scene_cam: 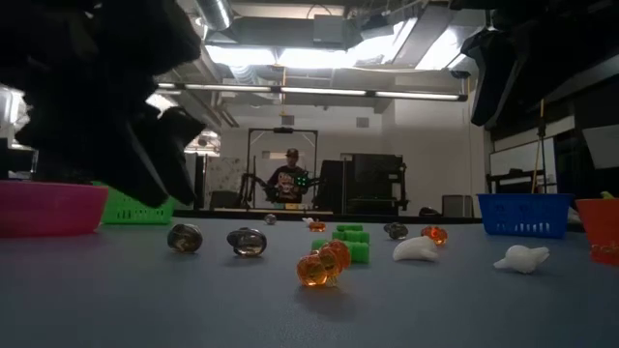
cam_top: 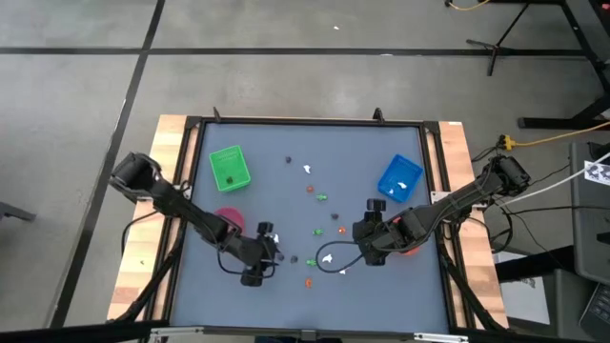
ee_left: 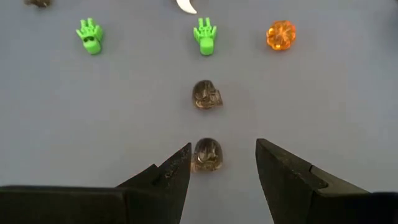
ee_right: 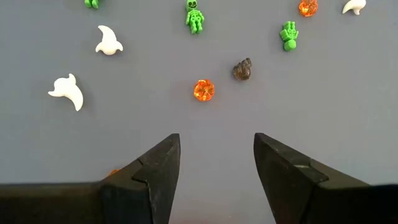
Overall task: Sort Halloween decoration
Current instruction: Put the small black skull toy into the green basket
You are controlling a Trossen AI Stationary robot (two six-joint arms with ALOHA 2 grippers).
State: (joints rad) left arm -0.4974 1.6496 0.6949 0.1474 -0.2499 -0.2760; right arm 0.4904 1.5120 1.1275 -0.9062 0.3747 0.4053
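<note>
The Halloween decoration is many tiny figures scattered on the grey-blue table top. My left gripper [ee_left: 221, 146] [cam_top: 274, 255] is open and hangs low over a dark skull [ee_left: 207, 154], its fingers on either side; the low view shows its tips clear of the table. A second dark skull [ee_left: 206, 95], two green figures [ee_left: 205, 34] [ee_left: 90, 34] and an orange pumpkin [ee_left: 281, 34] lie beyond. My right gripper [ee_right: 216, 140] [cam_top: 362, 246] is open with nothing between its fingers, high above an orange pumpkin [ee_right: 203, 90], a dark figure [ee_right: 242, 70] and white ghosts [ee_right: 68, 92].
A green tray [cam_top: 229, 167] stands at the far left and a blue tray [cam_top: 400, 178] at the far right. A pink bowl [cam_top: 229, 221] sits by my left arm, and an orange bowl [scene_cam: 602, 227] lies under my right arm. A person stands in the room behind.
</note>
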